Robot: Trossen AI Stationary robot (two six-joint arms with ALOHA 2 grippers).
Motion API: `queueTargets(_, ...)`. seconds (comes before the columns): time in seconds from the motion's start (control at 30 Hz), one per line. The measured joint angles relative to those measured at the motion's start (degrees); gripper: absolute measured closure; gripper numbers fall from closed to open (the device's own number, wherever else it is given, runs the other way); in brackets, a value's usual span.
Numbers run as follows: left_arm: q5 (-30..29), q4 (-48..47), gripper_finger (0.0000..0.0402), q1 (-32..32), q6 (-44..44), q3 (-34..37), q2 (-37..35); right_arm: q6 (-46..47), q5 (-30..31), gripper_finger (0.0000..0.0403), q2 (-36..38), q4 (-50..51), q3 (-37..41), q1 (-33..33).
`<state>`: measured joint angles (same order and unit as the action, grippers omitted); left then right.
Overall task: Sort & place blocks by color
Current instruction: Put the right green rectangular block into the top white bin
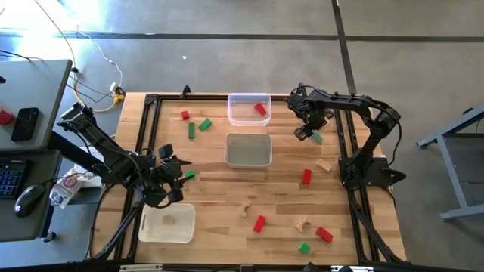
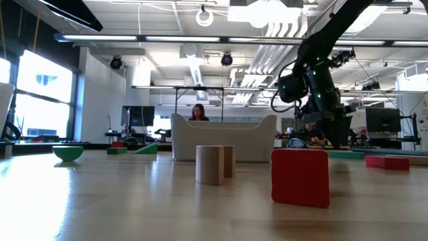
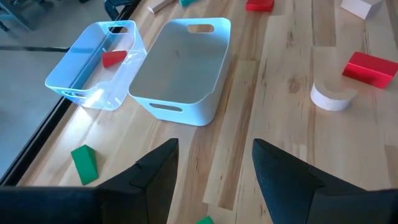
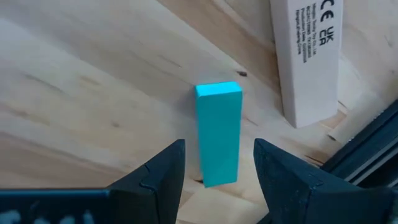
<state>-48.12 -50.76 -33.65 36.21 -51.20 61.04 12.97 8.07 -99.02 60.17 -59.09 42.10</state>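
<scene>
Right gripper (image 4: 214, 171) hangs with fingers apart over a smooth turquoise rectangular bar block (image 4: 218, 134) on the pale wood-grain table (image 4: 93, 93). Left gripper (image 3: 214, 168) is spread too, empty, near the glossy white plastic tray (image 3: 180, 62).

The high camera is looking straight down on the whole table (image 1: 249, 227), taking in both arms and the floor around it. The low camera is sitting at table-top height, facing level across the boards into the room, very near a red block (image 2: 300, 177). The left wrist camera is looking forward and down past its own fingers (image 3: 158, 174) at the white tray (image 3: 186, 74) and clear tray (image 3: 81, 87) (both also showing in the high view). The right wrist camera is hanging close over a turquoise bar (image 4: 218, 134), facing steeply down.
</scene>
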Motion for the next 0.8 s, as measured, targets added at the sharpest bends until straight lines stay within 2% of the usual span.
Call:
queueTargets(0.57,1.26,0.02,0.021,0.0,0.0,0.0,0.02,-0.2,-1.49,0.023,-4.94,-0.95,-0.06,4.05)
queueTargets(0.67,1.27,0.02,0.021,0.0,0.0,0.0,0.02,-0.09,-2.42,0.0254,-5.14,-0.96,-0.13,4.05)
queueTargets(0.8,1.27,0.02,0.021,0.0,0.01,0.0,0.02,0.48,-2.75,0.0311,-5.14,-0.74,-0.13,4.03)
